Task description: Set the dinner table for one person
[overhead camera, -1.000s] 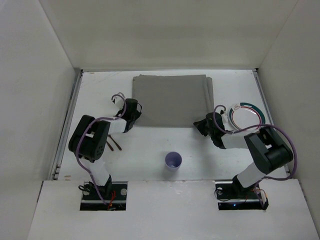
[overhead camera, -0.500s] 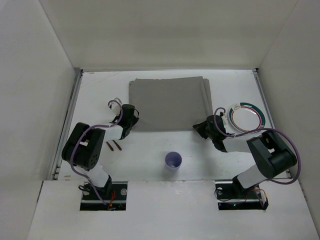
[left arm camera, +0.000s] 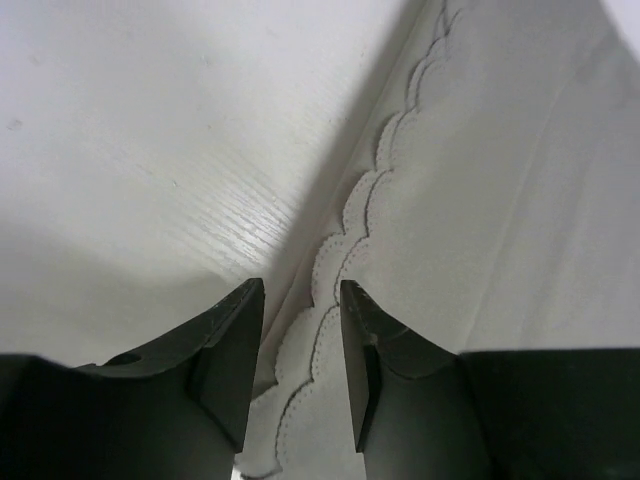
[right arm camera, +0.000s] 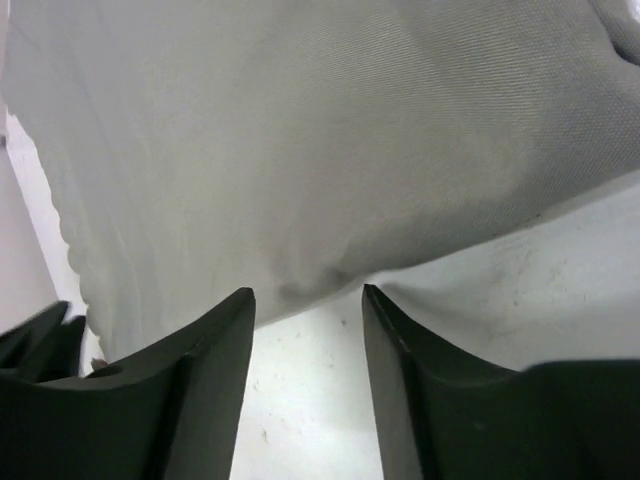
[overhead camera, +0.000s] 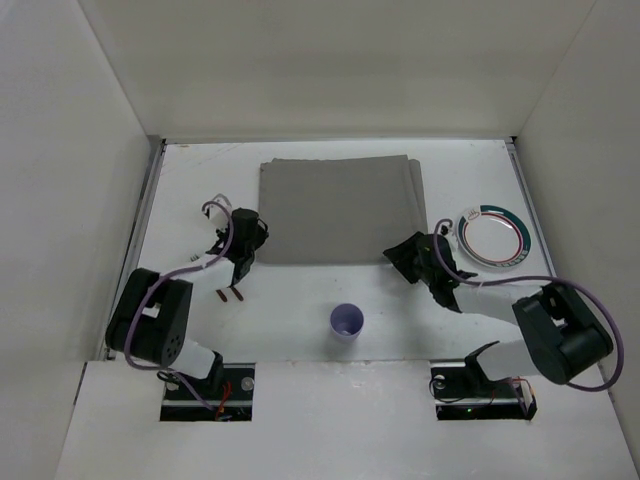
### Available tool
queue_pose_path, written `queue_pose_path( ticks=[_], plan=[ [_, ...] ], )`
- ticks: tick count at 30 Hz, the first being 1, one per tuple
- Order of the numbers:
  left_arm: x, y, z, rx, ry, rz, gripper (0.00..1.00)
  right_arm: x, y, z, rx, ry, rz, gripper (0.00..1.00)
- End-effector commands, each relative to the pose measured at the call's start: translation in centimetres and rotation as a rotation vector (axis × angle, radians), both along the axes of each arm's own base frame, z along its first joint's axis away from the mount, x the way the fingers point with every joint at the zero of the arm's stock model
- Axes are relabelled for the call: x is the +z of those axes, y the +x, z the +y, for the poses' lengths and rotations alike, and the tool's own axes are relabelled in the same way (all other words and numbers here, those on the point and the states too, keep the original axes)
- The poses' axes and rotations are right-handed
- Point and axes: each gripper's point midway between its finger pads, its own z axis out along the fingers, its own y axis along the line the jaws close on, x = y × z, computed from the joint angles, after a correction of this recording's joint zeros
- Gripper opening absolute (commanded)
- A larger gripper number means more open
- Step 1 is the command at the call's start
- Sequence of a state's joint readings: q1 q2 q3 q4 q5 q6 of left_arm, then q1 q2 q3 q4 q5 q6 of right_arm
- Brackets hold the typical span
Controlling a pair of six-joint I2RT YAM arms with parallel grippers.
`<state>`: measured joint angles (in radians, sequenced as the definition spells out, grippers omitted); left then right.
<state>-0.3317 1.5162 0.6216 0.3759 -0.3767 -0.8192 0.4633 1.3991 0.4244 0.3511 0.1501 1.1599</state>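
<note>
Three plain white panel walls close in the scene: a back wall (overhead camera: 330, 60) across the far side, a left wall (overhead camera: 60, 200) and a right wall (overhead camera: 590, 100) slanting in from either side. Between them lies the dinner table (overhead camera: 300, 300), matte white, with a thin metal rail (overhead camera: 133, 250) down its left edge. A bright strip of light (overhead camera: 330, 140) runs where the back wall meets it. A white board (overhead camera: 340, 420) spans the near edge. Shadows are soft.
</note>
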Motion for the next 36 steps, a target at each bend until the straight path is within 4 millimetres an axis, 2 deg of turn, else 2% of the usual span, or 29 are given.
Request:
queue_pose_path(
  ticks=[1, 5, 8, 9, 12, 14, 16, 18, 20, 23, 27, 29, 32, 36],
  plan=[
    [4.7, -0.1, 1.0, 0.026, 0.009, -0.138, 0.35, 2.0, -0.4, 0.2, 0.044, -0.041, -0.057, 0.57],
    [7.9, -1.4, -0.3, -0.018, -0.008, -0.232, 0.38, 5.2, -1.0, -0.5, 0.047, -0.104, -0.121, 0.67],
    [8.7, -2.4, -3.1, -0.111, -0.025, -0.273, 0.42, 8.2, -0.7, -1.9, -0.004, -0.168, -0.196, 0.70],
    [8.8, -2.7, -4.0, -0.147, -0.027, -0.282, 0.42, 9.0, -0.5, -2.5, -0.020, -0.189, -0.218, 0.65],
    [8.8, -3.6, -7.4, -0.266, -0.030, -0.309, 0.45, 11.2, 0.4, -4.3, -0.079, -0.200, -0.262, 0.33],
    [9.2, -3.9, -8.7, -0.326, -0.016, -0.337, 0.46, 12.4, 0.9, -5.9, -0.131, -0.192, -0.281, 0.15],
    [9.5, -4.3, -9.2, -0.350, -0.009, -0.370, 0.46, 13.3, 1.2, -8.2, -0.192, -0.218, -0.286, 0.12],
    [9.6, -4.8, -9.1, -0.350, -0.014, -0.396, 0.45, 14.0, 0.9, -12.2, -0.304, -0.260, -0.277, 0.13],
    [9.0, -5.3, -8.7, -0.345, -0.012, -0.401, 0.45, 13.8, -0.1, -16.1, -0.423, -0.293, -0.242, 0.23],
    [8.1, -5.2, -8.3, -0.340, -0.006, -0.385, 0.45, 12.1, -1.8, -20.3, -0.568, -0.303, -0.170, 0.38],
    [7.4, -5.0, -9.3, -0.376, 0.004, -0.368, 0.46, 9.1, -4.2, -25.8, -0.791, -0.303, -0.083, 0.47],
    [7.0, -4.9, -9.2, -0.370, 0.007, -0.368, 0.46, 7.9, -4.4, -27.3, -0.845, -0.291, -0.048, 0.51],
    [6.9, -4.8, -8.6, -0.351, 0.007, -0.366, 0.49, 6.8, -3.6, -28.1, -0.861, -0.256, -0.024, 0.55],
    [7.3, -4.9, -8.3, -0.343, 0.002, -0.380, 0.56, 6.3, -3.0, -29.4, -0.894, -0.236, -0.039, 0.62]
  ],
)
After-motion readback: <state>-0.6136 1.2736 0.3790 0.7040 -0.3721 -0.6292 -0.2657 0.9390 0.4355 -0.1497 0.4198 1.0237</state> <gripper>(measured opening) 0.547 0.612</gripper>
